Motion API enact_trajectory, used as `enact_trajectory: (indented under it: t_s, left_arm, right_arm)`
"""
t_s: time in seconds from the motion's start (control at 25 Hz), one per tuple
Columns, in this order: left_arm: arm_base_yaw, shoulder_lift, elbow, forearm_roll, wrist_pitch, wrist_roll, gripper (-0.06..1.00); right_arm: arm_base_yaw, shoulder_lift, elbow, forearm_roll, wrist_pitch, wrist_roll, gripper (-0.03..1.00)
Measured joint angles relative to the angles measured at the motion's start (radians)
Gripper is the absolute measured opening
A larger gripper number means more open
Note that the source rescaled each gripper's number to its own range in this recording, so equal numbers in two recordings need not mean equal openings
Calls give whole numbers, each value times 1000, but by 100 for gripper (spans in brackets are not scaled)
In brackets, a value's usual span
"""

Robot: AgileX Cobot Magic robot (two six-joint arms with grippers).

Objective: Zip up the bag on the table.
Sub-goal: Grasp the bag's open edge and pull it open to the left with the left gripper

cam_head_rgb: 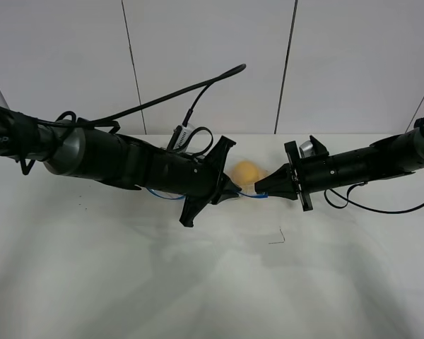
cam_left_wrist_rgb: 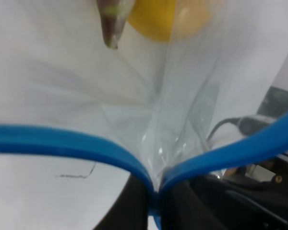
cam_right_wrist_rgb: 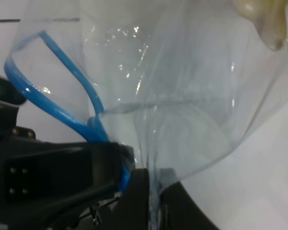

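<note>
Bag position: bag [cam_left_wrist_rgb: 177, 120] on the tabletop [cam_head_rgb: 127, 282], just toward 12 o'clock of the middle in the high view, mostly hidden under the two arms. Yellow fruit [cam_head_rgb: 245, 171] showing through between them, eggplant tip [cam_left_wrist_rgb: 111, 28] close beside it in the left wrist view.

Left end effector: left end effector [cam_head_rgb: 233, 189] reaching in from 9 o'clock, jaws pinched together on the blue zipper strip [cam_left_wrist_rgb: 62, 141], right where its two halves meet.

Right end effector: right end effector [cam_head_rgb: 263, 188] reaching in from 3 o'clock, jaws closed on the bag's clear film just beside the strip, almost tip to tip with the left one.

Mouth state: unsealed, with the strip halves spreading apart in a V away from the left pinch and seen as an open loop in the right wrist view.

Long axis: strip lying roughly along the 9-to-3 o'clock line in the high view, with a blue stretch visible under the left arm toward 9 o'clock.

Facing: bag body and fruit toward 12 o'clock of the strip, so the mouth probably opens toward 6 o'clock.

Key relation: open length of strip judged to lie toward 9 o'clock of both pinch points, back along the left arm.

Nearer arm: left, already on the strip. Right better placed as an anchor.

Coming move: likely a slide toward 9 o'clock along the strip, pressure kept square to it.

Risk: film bunching, or one half slipping out of the pinch.
</note>
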Motion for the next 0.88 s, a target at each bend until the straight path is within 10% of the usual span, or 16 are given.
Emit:
enact_trajectory:
  t_s: [0.88]
  left_arm:
    - [312, -123, 75, 151, 26, 1, 0]
  right_arm:
    - [0, 0, 0, 14, 2, 0, 0]
